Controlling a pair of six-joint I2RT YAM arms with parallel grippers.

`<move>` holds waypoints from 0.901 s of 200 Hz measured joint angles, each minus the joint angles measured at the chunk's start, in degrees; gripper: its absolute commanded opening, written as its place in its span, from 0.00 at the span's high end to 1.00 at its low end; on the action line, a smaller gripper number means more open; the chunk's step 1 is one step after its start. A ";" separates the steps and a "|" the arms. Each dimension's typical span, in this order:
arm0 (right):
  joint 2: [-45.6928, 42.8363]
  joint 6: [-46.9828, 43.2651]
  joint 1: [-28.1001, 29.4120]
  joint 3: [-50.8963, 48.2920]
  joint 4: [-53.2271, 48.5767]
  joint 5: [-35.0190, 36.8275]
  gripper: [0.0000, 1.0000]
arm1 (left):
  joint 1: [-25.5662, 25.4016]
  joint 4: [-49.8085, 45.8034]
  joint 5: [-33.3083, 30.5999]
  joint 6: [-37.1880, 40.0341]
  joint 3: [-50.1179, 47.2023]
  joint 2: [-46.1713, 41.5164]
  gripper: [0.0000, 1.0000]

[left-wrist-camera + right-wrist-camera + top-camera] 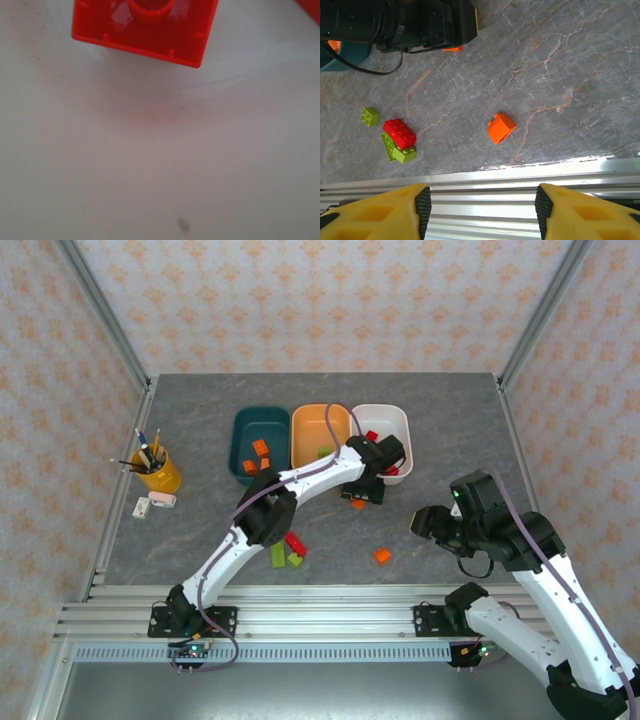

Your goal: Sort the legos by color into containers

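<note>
My left gripper reaches down to the table in front of the white tub with its jaws spread and nothing between them. Close under its camera a red lego lies upside down on the white tub floor. Beside the white tub stand an orange tub holding a green lego and a dark teal tub holding orange legos. My right gripper hangs open over the right part of the table. Ahead of it lie an orange lego, a red lego and green legos.
A yellow cup of pencils and a small white block sit at the far left. The metal rail runs along the table's near edge. The left arm stretches across the table's middle, with another orange lego just beneath its wrist.
</note>
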 measured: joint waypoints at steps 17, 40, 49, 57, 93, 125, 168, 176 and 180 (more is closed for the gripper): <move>-0.02 0.04 0.02 -0.11 -0.02 0.00 0.41 | 0.04 -0.74 -0.44 -0.04 0.33 0.22 0.56; -0.02 0.17 0.00 -0.11 -0.02 0.00 0.41 | 0.26 -1.29 -0.63 0.04 0.55 0.33 0.64; 0.00 0.20 0.02 -0.11 -0.02 0.00 0.41 | 0.26 -1.40 -0.66 -0.09 0.61 0.33 0.66; 0.00 0.20 0.00 -0.11 -0.02 0.00 0.41 | 0.26 -1.49 -0.68 -0.04 0.66 0.33 0.67; 0.00 0.22 0.00 -0.11 0.00 0.02 0.41 | 0.22 -1.55 -0.85 -0.04 0.70 0.33 0.70; 0.00 0.37 0.00 -0.13 0.02 0.00 0.41 | 0.20 -1.55 -0.85 -0.04 0.61 0.09 0.69; 0.07 0.35 0.00 -0.33 0.07 0.00 0.41 | -0.44 -1.62 -1.33 -0.09 -3.08 -2.67 0.69; 0.11 0.35 0.00 -0.35 0.09 0.02 0.41 | -0.55 -1.60 -1.36 -0.09 -3.72 -3.43 0.69; 0.15 0.35 0.00 -0.37 0.09 0.02 0.41 | -0.55 -1.60 -1.38 -0.09 -4.04 -3.89 0.69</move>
